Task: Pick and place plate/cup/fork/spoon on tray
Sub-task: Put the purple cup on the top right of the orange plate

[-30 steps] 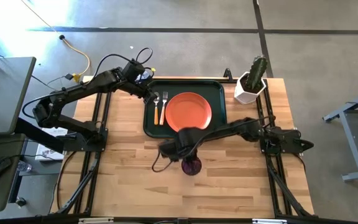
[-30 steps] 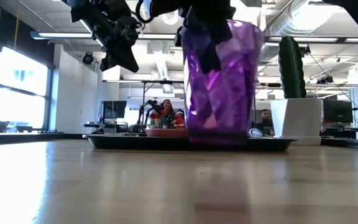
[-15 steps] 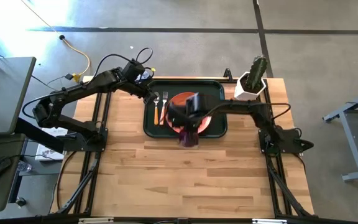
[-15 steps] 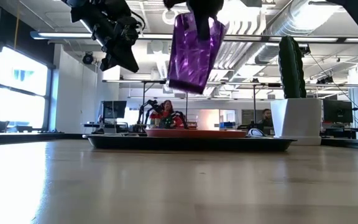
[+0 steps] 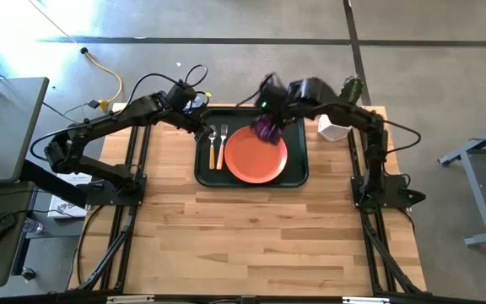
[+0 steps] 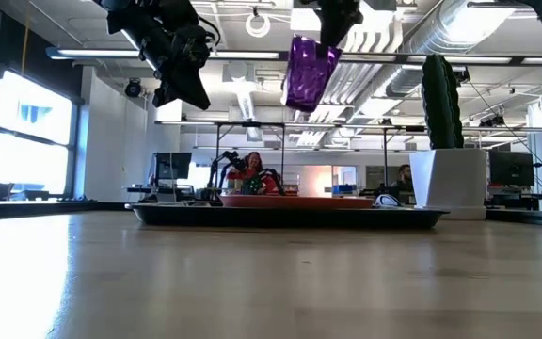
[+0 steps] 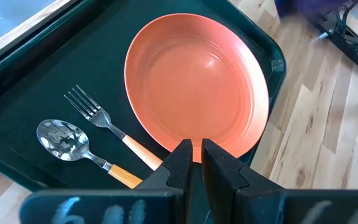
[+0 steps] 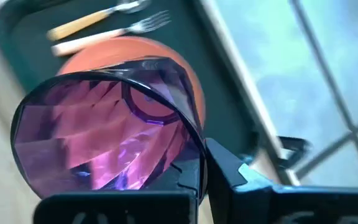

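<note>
Wooden plank table (image 5: 260,228), light finish, on a black frame. White planter (image 5: 334,128) at the table's far right corner, holding a green cactus (image 6: 439,102), upright. Yellow cable (image 5: 101,72) on the grey floor beyond the table's far left corner. Grey side desk (image 5: 2,127) left of the table. Seated people (image 6: 250,171) and monitors in the room behind.
</note>
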Motion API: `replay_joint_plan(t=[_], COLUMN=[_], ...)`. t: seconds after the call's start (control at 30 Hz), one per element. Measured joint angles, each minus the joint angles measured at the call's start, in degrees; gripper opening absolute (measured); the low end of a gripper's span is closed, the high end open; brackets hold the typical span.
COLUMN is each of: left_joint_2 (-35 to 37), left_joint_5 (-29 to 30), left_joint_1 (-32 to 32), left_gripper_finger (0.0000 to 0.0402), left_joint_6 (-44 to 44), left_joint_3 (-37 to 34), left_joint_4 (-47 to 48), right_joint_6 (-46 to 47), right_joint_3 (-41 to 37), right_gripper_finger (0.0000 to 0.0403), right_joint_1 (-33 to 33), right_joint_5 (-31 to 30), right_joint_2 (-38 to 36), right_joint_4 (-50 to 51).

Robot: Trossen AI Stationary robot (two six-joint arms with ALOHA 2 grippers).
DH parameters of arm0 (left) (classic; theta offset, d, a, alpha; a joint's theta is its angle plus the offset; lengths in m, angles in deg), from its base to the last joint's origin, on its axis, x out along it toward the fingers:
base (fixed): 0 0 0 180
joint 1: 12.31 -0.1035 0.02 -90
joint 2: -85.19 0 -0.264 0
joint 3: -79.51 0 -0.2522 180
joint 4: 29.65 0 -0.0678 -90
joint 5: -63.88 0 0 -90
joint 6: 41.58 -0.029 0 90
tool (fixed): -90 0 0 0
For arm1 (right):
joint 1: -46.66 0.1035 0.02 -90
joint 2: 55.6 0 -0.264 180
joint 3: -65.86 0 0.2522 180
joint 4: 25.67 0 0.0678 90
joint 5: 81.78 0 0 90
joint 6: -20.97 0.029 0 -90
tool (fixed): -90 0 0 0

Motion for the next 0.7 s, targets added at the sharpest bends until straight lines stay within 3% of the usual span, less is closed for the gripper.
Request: replay_joint_plan(t=[0.3,0.7], left_joint_2=[0.0,0.0], left_joint_5=[0.0,0.0], left_joint_1=[0.0,0.0], left_gripper_finger=[0.0026,0.0026], left_joint_6=[-0.1,-0.1], left_joint_3=[0.0,0.0], left_joint_4=[-0.1,0.0], right_joint_6=[-4.3,-12.5], right_joint_3=[0.0,0.0], right_gripper_finger=[0.0,0.0], right_joint_1=[-10.6,-28.0], right_joint_5=[-2.9,9.6], right_joint_2=[-2.7,-2.4], right_joint_4=[-1.1,-4.5])
